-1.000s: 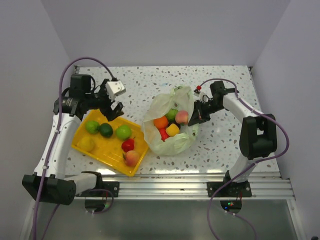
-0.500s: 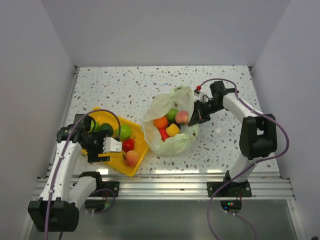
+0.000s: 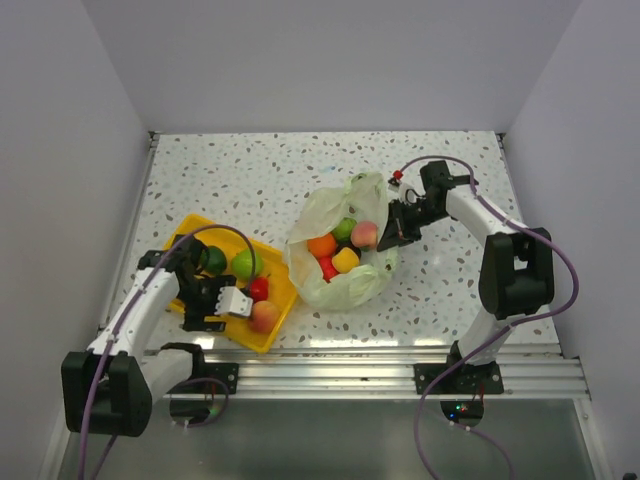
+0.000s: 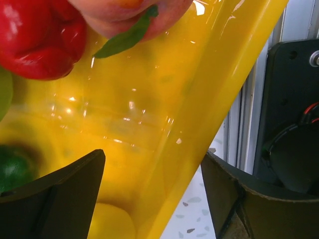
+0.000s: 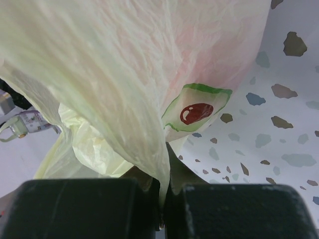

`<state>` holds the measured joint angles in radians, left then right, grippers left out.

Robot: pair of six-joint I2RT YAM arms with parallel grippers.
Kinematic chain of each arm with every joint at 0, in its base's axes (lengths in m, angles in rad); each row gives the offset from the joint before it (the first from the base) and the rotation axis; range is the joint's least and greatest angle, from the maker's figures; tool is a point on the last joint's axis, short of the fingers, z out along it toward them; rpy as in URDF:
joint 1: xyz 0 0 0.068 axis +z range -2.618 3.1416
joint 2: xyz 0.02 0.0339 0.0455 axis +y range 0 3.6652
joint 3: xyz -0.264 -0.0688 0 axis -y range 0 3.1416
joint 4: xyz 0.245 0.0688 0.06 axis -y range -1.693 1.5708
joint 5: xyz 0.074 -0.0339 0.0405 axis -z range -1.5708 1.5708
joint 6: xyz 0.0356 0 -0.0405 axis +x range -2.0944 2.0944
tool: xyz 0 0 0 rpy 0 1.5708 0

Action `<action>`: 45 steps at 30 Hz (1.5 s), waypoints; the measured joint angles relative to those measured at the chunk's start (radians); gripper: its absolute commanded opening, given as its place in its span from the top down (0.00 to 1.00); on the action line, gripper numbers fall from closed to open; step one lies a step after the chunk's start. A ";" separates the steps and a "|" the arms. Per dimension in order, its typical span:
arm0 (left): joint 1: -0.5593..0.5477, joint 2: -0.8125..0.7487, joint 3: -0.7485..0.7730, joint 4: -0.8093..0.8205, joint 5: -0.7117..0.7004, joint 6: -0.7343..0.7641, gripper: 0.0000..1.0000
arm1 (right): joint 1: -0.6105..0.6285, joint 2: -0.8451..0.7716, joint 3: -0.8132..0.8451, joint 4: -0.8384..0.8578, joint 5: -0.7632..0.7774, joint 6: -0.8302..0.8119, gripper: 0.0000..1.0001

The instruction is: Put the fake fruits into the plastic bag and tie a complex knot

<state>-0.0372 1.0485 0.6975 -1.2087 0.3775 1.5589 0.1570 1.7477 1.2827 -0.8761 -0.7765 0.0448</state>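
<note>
Your left gripper (image 4: 152,199) hangs low over the near rim of the yellow tray (image 4: 219,74), its fingers apart and holding nothing. I judge it is lining up for the next fruit. In the tray lie a pink peach (image 3: 264,316), a red fruit (image 3: 258,289), a light green fruit (image 3: 247,264) and a dark green fruit (image 3: 212,260).

Just right of the tray, the plastic bag (image 3: 330,292) stands open with six fake fruits (image 3: 345,260) inside. On the bag's side away from the tray, your right gripper (image 5: 162,191) is clamped on the bag's rim, probably to hold the mouth open.
</note>
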 measured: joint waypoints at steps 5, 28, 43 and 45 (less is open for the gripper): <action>-0.058 0.032 -0.076 0.079 -0.021 -0.043 0.35 | 0.000 0.000 0.007 -0.001 0.000 0.000 1.00; 0.131 0.189 -0.035 0.315 -0.114 -0.323 1.00 | 0.000 0.000 0.010 -0.012 0.000 -0.004 1.00; 0.101 0.592 0.385 0.607 -0.183 -1.207 1.00 | 0.000 0.002 0.015 -0.019 0.000 -0.008 1.00; 0.103 0.616 0.410 0.618 -0.244 -1.326 1.00 | 0.000 0.002 0.015 -0.020 0.000 -0.008 1.00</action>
<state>0.0654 1.6646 1.1076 -0.5907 0.1333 0.2329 0.1574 1.7496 1.2976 -0.8963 -0.7761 0.0372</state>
